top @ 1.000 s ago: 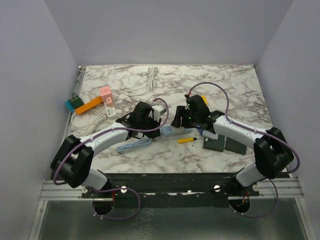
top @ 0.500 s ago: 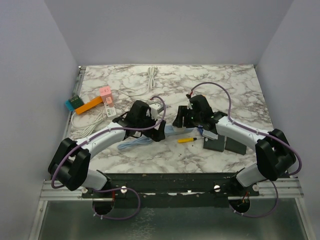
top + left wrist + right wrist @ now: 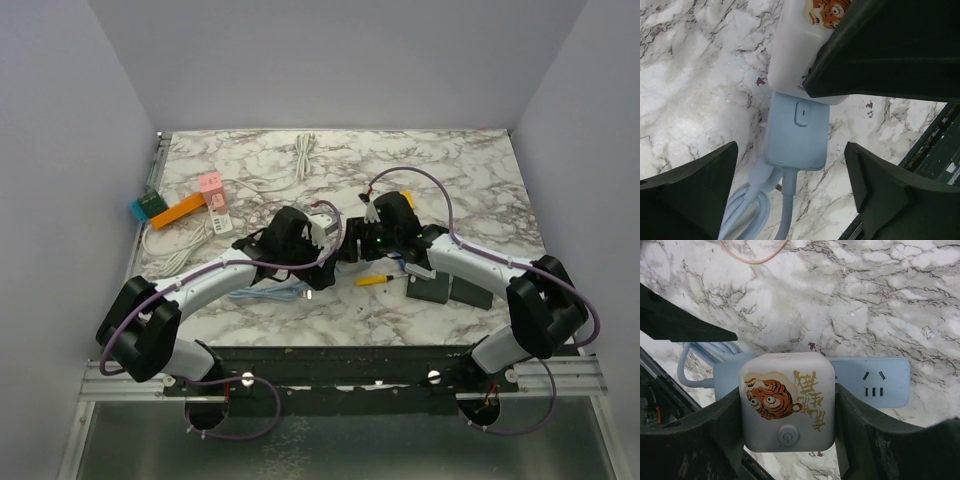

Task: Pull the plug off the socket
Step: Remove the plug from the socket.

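Observation:
The plug (image 3: 787,400) is a white cube with a tiger picture and a power button. My right gripper (image 3: 788,426) is shut on its two sides. It sits over the left part of the pale blue socket strip (image 3: 875,382), and no gap shows between them. In the left wrist view the plug (image 3: 795,55) lies above the strip's switch end (image 3: 797,135), with the blue cord leaving below. My left gripper (image 3: 795,197) is open, its fingers wide on either side of that end and touching nothing. From above, both grippers (image 3: 315,262) (image 3: 362,245) meet at mid-table.
A yellow screwdriver (image 3: 373,279) and two dark grey blocks (image 3: 450,290) lie right of the strip. The blue cord coil (image 3: 265,293) lies near the front edge. Orange (image 3: 177,210), pink (image 3: 210,182) and teal (image 3: 145,207) blocks sit far left, with a white cable (image 3: 304,155) at the back.
My left gripper went from shut to open and hardly moved. The right gripper kept its hold on the plug and shifted slightly left.

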